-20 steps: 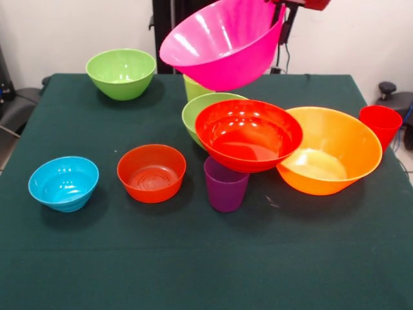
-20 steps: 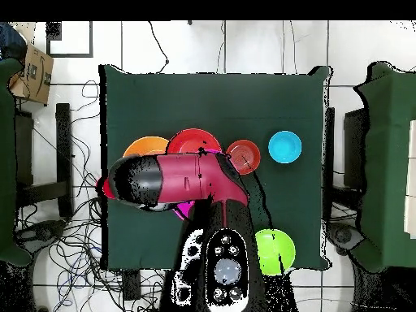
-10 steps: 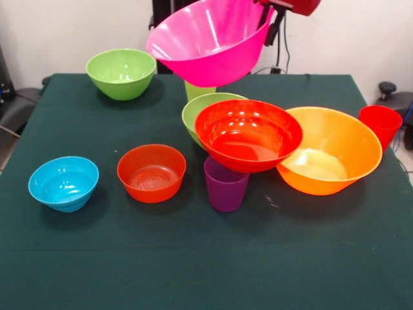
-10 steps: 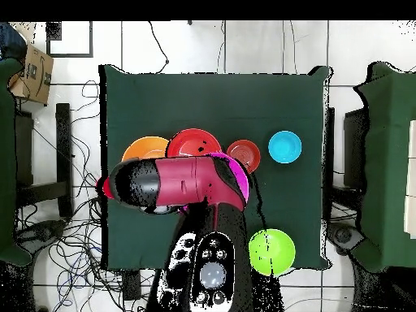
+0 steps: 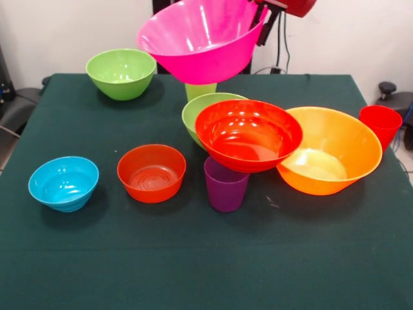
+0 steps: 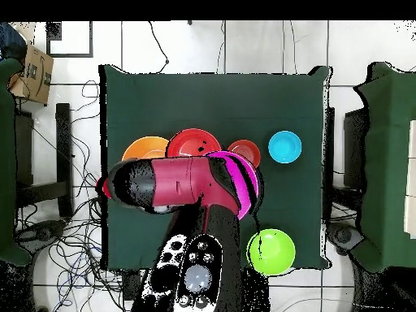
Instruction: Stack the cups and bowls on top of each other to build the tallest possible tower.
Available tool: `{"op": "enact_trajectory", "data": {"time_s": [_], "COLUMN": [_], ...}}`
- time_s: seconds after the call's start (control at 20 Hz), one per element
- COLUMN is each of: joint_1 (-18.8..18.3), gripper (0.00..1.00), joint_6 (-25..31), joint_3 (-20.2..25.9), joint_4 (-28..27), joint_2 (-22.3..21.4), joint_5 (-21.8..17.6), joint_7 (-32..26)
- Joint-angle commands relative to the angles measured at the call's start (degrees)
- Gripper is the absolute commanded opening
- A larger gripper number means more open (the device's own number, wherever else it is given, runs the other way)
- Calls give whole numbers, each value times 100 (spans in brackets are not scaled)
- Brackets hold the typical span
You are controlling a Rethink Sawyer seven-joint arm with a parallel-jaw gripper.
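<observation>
My gripper is shut on the right rim of the large pink bowl, which hangs tilted high over the table's far middle. In the overhead view the arm hides most of that pink bowl. Under it stands the lime green cup. In front sit a green bowl, the red-orange bowl, the large orange bowl and the purple cup, all close together. The red cup is at the right edge.
A second green bowl stands alone at the far left corner. Near the left edge is the small blue bowl, with the small orange-red bowl beside it. The dark green table ends near the red cup.
The pink bowl has moved left and a little higher in the front view with the gripper on its rim. Everything on the table has stayed in place.
</observation>
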Motion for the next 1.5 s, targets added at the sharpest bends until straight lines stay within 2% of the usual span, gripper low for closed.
{"op": "enact_trajectory", "data": {"time_s": [0.05,0.4,0.95,1.5], "joint_1": [261,394,420,507], "gripper": [0,0,0,0], "joint_6": [-44,-331,-388,-355], "joint_3": [-258,-352,-353,-421], "joint_4": [-411,-496,-828,-825], "joint_2": [325,625,963,949], "joint_5": [-348,-79,190,460], "joint_7": [1184,1266,1269,1255]}}
